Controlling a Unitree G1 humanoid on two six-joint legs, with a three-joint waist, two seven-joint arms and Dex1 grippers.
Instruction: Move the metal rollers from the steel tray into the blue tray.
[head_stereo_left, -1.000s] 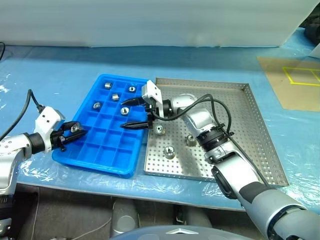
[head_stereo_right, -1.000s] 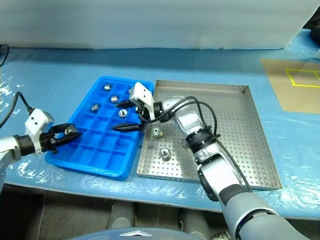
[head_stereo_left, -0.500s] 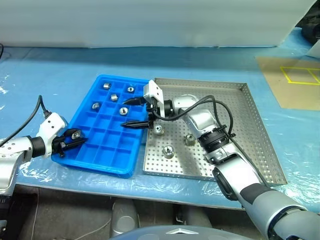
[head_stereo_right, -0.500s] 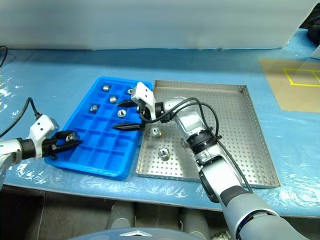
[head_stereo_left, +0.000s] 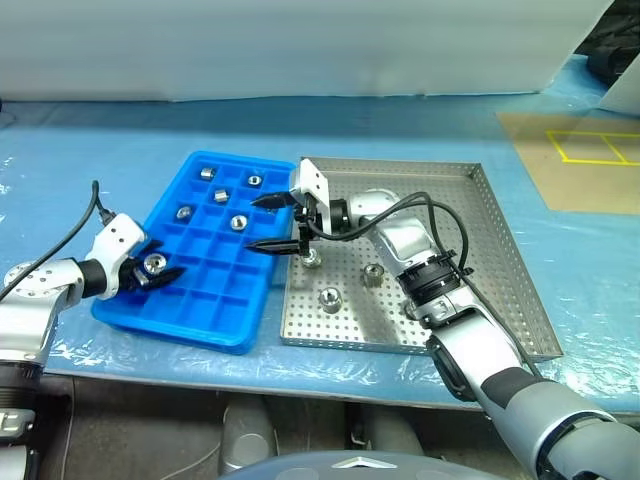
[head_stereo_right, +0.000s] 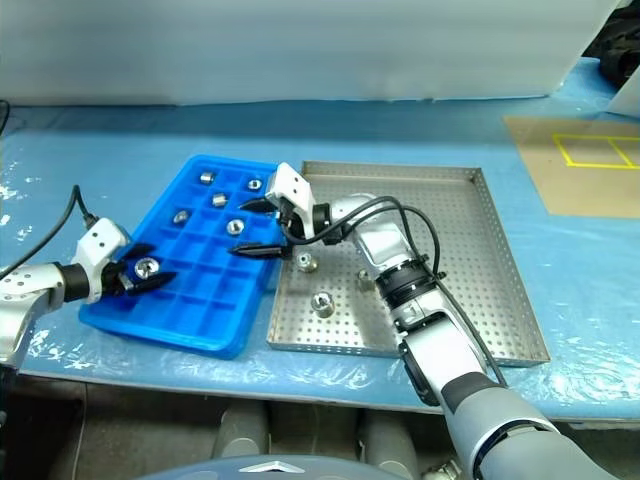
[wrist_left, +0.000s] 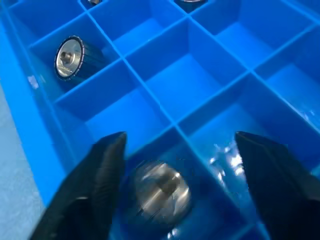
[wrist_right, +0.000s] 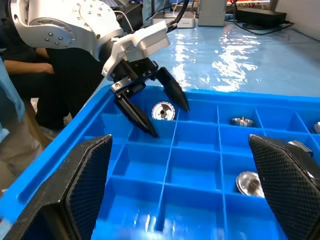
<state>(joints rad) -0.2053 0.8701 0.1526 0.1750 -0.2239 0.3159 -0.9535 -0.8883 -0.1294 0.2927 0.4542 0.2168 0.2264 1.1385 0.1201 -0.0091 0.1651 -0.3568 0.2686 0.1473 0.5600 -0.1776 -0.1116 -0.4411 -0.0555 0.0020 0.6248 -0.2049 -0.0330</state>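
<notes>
Your left pincer (head_stereo_left: 158, 272) sits low over the near-left corner of the blue tray (head_stereo_left: 255, 295), fingers spread apart, and there's a metal roller (head_stereo_left: 155, 263) lying between them in one of the compartments along the tray's left edge. In the left wrist view that roller (wrist_left: 161, 190) lies loose on the compartment floor with clear gaps to both fingers, so you're not gripping it, it's let go.

Your right pincer (head_stereo_left: 277, 222) reaches across from the steel tray (head_stereo_left: 490, 250) and hangs over the blue tray's right edge, jaws wide and nothing between them.

Five more rollers are already parked in the far compartments of the blue tray: one (head_stereo_left: 207, 172) at the back left, one (head_stereo_left: 254, 181) beside it, one just in front of them, one (head_stereo_left: 185, 212) further down the left side, and one (head_stereo_left: 238, 223) near the right pincer. Several are still on the steel tray's perforated floor: (head_stereo_left: 312, 257), (head_stereo_left: 372, 275) and (head_stereo_left: 329, 297). Both trays sit side by side on the blue-covered bench (head_stereo_left: 120, 140).
</notes>
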